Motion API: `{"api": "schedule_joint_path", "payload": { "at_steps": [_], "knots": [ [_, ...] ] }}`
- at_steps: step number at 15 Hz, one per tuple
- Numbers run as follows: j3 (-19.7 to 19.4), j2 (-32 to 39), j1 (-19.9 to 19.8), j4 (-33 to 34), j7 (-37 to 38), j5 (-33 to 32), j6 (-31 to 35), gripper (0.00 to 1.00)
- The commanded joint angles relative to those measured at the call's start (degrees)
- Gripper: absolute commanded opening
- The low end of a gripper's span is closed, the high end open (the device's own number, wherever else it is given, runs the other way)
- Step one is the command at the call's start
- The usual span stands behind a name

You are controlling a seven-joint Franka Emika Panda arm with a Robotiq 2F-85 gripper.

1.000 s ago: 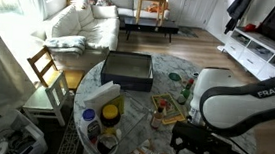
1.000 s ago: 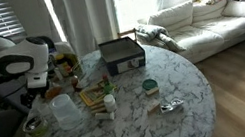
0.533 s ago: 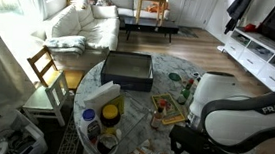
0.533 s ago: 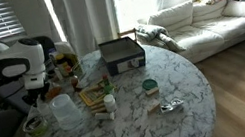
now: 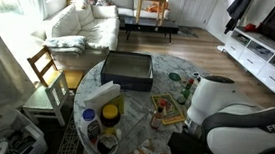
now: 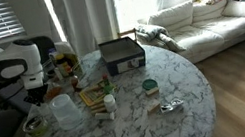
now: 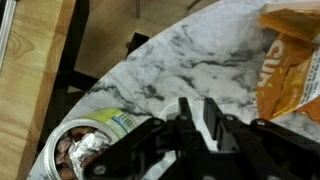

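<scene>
White-grey marble desk (image 7: 200, 60) carries an open, green-labelled tin can (image 7: 115, 122); your gripper (image 7: 197, 122) hangs just beside that can, and its jaws are partly open.

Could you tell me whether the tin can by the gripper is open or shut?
Open: in the wrist view the tin can has no lid, and crumpled foil shows inside its rim.

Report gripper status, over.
Gripper low over marble table, jaws partly open. Open tin beside it, foil inside. Orange bag on its other side.
</scene>
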Motion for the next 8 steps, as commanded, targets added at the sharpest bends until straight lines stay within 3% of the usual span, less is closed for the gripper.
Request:
{"api": "schedule_joint_path", "payload": {
  "at_steps": [1, 2, 6, 7, 8],
  "knots": [
    [0.3, 0.4, 0.5, -1.5, 1.2, -3.4, 2.3, 0.47],
    [0.3, 0.4, 0.5, -1.5, 1.1, -3.9, 2.4, 0.51],
    [0.3, 0.8, 0.5, -1.4, 0.7, -5.4, 3.2, 0.81],
    [0.3, 1.0, 0.6, -1.4, 0.6, -5.6, 3.5, 0.77],
    [0.3, 1.2, 0.6, -1.4, 0.5, -5.6, 3.8, 0.64]
  ]
}}
